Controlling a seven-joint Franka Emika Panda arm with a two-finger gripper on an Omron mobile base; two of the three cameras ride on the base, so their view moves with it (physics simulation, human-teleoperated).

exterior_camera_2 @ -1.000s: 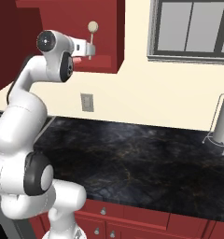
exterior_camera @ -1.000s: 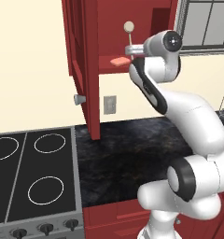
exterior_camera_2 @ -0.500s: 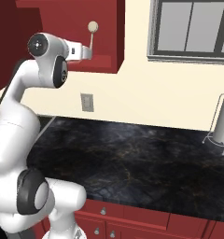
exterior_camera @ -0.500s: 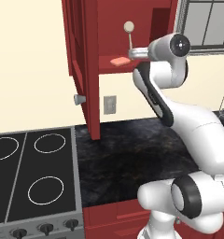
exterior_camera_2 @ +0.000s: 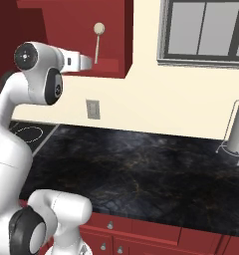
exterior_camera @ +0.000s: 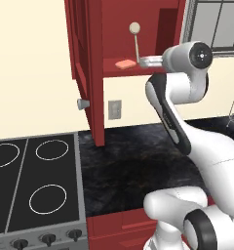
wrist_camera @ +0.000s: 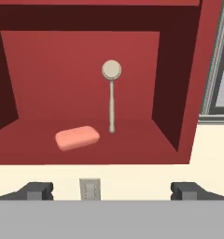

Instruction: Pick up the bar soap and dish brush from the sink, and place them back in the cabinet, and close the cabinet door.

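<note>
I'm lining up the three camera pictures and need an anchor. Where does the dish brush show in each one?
Left base view: dish brush stands upright in the cabinet, top centre, right of the bar soap.
Right base view: brush upper left, upright on the cabinet floor.
Hand view: brush centre, head up, soap lower left of it.
Shared landmark: the wall outlet below the cabinet.

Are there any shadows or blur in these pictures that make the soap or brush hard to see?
Hand view: sharp, soap and upright brush clear; cabinet sides darker. Left base view: soap small but distinct. Right base view: brush clear, no glare.
</note>
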